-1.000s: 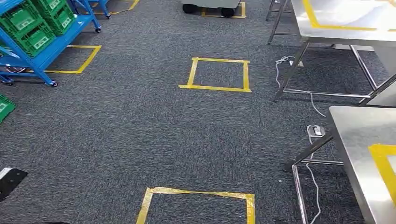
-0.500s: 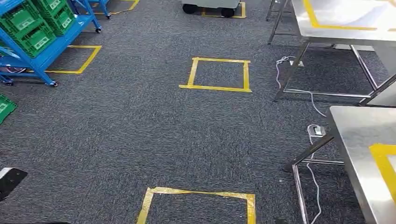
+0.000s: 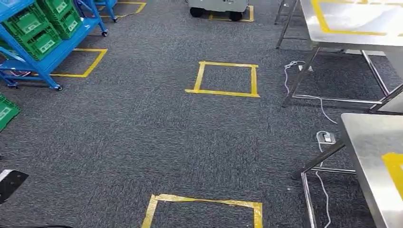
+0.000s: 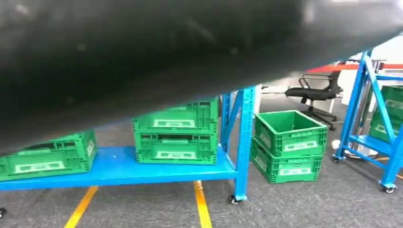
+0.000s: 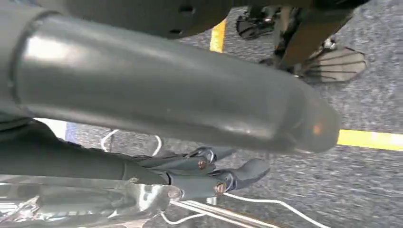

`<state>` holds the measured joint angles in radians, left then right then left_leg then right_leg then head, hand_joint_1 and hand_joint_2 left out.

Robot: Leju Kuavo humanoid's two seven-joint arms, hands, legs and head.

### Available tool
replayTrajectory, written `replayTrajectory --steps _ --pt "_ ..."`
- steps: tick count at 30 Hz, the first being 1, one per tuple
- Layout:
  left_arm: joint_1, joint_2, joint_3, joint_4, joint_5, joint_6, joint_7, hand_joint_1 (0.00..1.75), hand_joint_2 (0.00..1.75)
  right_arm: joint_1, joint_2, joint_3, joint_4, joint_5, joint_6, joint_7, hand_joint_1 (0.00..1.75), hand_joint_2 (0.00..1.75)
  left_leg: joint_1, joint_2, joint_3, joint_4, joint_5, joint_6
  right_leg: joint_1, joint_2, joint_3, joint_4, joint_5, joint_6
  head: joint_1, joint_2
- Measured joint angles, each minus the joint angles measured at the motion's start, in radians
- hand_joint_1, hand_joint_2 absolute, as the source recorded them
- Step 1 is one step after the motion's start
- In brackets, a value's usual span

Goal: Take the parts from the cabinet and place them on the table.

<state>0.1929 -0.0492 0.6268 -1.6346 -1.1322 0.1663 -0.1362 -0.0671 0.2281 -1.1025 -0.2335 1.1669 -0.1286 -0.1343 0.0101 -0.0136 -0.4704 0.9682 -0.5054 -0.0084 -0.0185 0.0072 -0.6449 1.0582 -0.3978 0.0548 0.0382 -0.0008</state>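
Floor: dark grey carpet (image 3: 142, 137) fills the head view, marked with squares of yellow tape.
Tape squares: one square (image 3: 223, 79) lies at upper centre; a second (image 3: 204, 211) is cut by the lower edge; a third (image 3: 81, 61) lies at upper left, partly under the rack.
Cabinet: a blue wheeled shelf rack (image 3: 45, 50) stands at the upper left of the head view; in the left wrist view its blue shelf (image 4: 119, 166) spans the lower left.
Crates on rack: green plastic crates (image 3: 40, 23) sit on the shelf; the left wrist view shows two stacked (image 4: 176, 130) at centre and a low one (image 4: 47, 156) at far left. Their contents cannot be made out.
Crates on floor: two stacked green crates (image 4: 289, 145) stand just beside the rack post; another green crate (image 3: 5, 110) shows at the left edge of the head view.
Tables: a steel table (image 3: 375, 156) occupies the lower right; a second steel table (image 3: 351, 21) with yellow tape occupies the upper right.
Obstacles: white cables (image 3: 311, 97) and a power strip (image 3: 326, 138) lie on the carpet between the table legs; a wheeled grey base (image 3: 217, 7) stands at top centre; a black office chair (image 4: 318, 92) stands behind the floor crates.
Right hand: dark fingers (image 5: 223, 175) extend together with a thick grey thumb (image 5: 190, 95) across them; a crinkled shiny thing (image 5: 85, 204) lies against the hand (image 5: 185, 171), and whether it is held cannot be told.
Left hand: cannot be told; a dark blurred mass covers the upper part of the left wrist view.
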Motion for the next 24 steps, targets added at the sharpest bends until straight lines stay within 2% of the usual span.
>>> replayTrajectory --steps 1,2,4,6,7,9,10,11,12,13,15,16,17,18,19,20,24 --pt "-0.001 0.001 0.002 0.0 0.0 0.0 0.0 0.0 0.0 -0.002 0.0 0.0 0.001 0.0 0.001 0.0 0.0 0.0 -0.007 0.0 -0.001 0.003 -0.009 -0.009 0.004 0.004 0.025 -0.01 -0.027 0.0 0.002 0.0" --pt "-0.001 0.002 0.003 0.0 0.0 0.0 0.0 0.0 0.0 -0.003 0.0 0.0 0.001 0.0 0.003 -0.001 0.0 0.0 -0.006 -0.001 -0.001 0.004 -0.011 -0.012 0.004 0.006 0.022 -0.01 -0.028 -0.015 -0.001 0.0" --pt "-0.002 0.002 0.003 0.0 0.0 0.0 0.0 0.0 0.0 -0.001 0.0 0.0 0.001 0.0 0.0 -0.001 0.0 0.0 -0.003 -0.002 0.003 -0.009 -0.011 -0.019 0.011 0.006 0.018 -0.008 -0.037 -0.03 -0.006 0.0" --pt "-0.003 0.004 0.006 0.0 0.0 0.0 0.001 0.0 0.0 -0.001 0.0 0.0 0.0 0.0 0.0 -0.001 0.0 0.0 0.0 0.0 0.016 -0.007 -0.026 -0.029 0.007 0.006 0.032 -0.014 -0.043 -0.046 -0.006 0.0" --pt "-0.007 0.004 0.006 0.0 0.0 0.0 0.001 0.0 0.0 -0.002 0.0 0.0 0.0 0.0 0.0 -0.002 0.0 0.0 0.0 0.003 -0.004 0.041 -0.045 -0.032 0.007 0.005 0.04 -0.014 -0.05 -0.055 -0.013 0.0" --pt "-0.006 0.004 0.008 0.0 0.0 0.0 0.001 0.0 0.0 -0.003 0.0 0.001 0.0 0.0 0.0 -0.002 0.0 0.0 0.0 0.003 -0.11 0.221 -0.112 -0.037 0.009 0.003 0.049 -0.014 -0.062 -0.062 -0.016 0.0" --pt "-0.004 0.003 0.008 0.001 0.0 0.0 0.001 0.0 0.0 -0.003 0.0 0.001 0.0 0.0 0.0 -0.002 0.0 0.0 0.0 0.003 -0.169 0.308 -0.133 -0.038 0.009 0.002 0.055 -0.014 -0.065 -0.062 -0.015 0.0" --pt "-0.003 0.003 0.008 0.001 -0.003 0.002 0.0 0.0 0.0 -0.002 0.0 0.001 0.0 0.0 0.0 -0.002 0.0 0.0 0.0 0.003 -0.206 0.343 -0.125 -0.037 0.01 0.002 0.062 -0.013 -0.07 -0.063 -0.014 0.0" --pt "0.0 0.003 0.008 0.001 -0.011 0.007 -0.005 0.0 0.0 0.0 0.0 0.0 0.0 0.0 0.0 -0.002 0.0 0.0 0.0 0.003 -0.215 0.327 -0.089 -0.037 0.01 0.003 0.071 -0.013 -0.076 -0.062 -0.016 0.0" --pt "0.0 0.005 0.007 0.001 -0.016 0.012 -0.009 0.0 0.0 0.0 -0.001 0.0 0.0 0.0 0.0 -0.002 0.0 0.0 0.001 0.003 -0.205 0.274 -0.034 -0.036 0.009 0.004 0.08 -0.013 -0.083 -0.061 -0.015 0.0" --pt "0.0 0.005 0.007 0.001 -0.02 0.016 -0.014 0.0 0.0 0.0 -0.001 0.0 0.0 0.0 0.0 -0.002 0.0 0.0 0.004 0.004 -0.156 0.103 0.093 -0.033 0.009 0.007 0.101 -0.014 -0.098 -0.055 -0.016 0.0" --pt "0.001 0.005 0.008 0.003 -0.02 0.017 -0.016 0.0 0.0 0.0 -0.001 0.0 0.0 -0.001 0.0 -0.003 0.0 0.0 0.002 0.008 -0.142 0.066 0.101 -0.036 0.014 0.008 0.093 -0.013 -0.107 -0.047 -0.016 0.0" --pt "0.001 0.005 0.008 0.003 -0.02 0.019 -0.016 0.0 0.0 -0.002 -0.001 0.001 0.0 -0.001 0.0 -0.003 0.0 0.0 0.001 0.006 -0.134 0.032 0.085 -0.032 0.018 0.011 0.099 -0.008 -0.113 -0.042 -0.019 0.0" --pt "0.002 0.005 0.007 0.004 -0.021 0.019 -0.017 0.0 0.0 -0.003 -0.002 0.0 -0.001 -0.001 0.0 -0.003 0.0 0.0 0.003 0.006 -0.135 0.034 0.09 -0.038 0.02 0.009 0.089 -0.009 -0.115 -0.054 -0.013 0.0" --pt "0.002 0.005 0.007 0.004 -0.021 0.021 -0.017 0.0 0.0 -0.001 -0.003 0.0 -0.001 -0.001 0.0 -0.004 0.0 0.0 0.001 0.005 -0.135 0.034 0.088 -0.038 0.02 0.008 0.09 -0.012 -0.117 -0.07 -0.013 0.0" --pt "0.002 0.006 0.008 0.004 -0.021 0.021 -0.017 0.0 0.0 0.0 -0.003 0.0 -0.001 -0.001 0.0 -0.004 0.0 0.0 -0.002 0.003 -0.133 0.034 0.084 -0.033 0.019 0.006 0.094 -0.015 -0.118 -0.073 -0.01 0.0" --pt "0.003 0.008 0.008 0.004 -0.021 0.023 -0.017 0.0 0.0 -0.002 -0.003 0.001 -0.001 -0.001 0.0 -0.006 0.0 0.0 -0.004 0.001 -0.13 0.034 0.078 -0.023 0.018 0.003 0.108 -0.033 -0.113 -0.062 -0.011 0.0"
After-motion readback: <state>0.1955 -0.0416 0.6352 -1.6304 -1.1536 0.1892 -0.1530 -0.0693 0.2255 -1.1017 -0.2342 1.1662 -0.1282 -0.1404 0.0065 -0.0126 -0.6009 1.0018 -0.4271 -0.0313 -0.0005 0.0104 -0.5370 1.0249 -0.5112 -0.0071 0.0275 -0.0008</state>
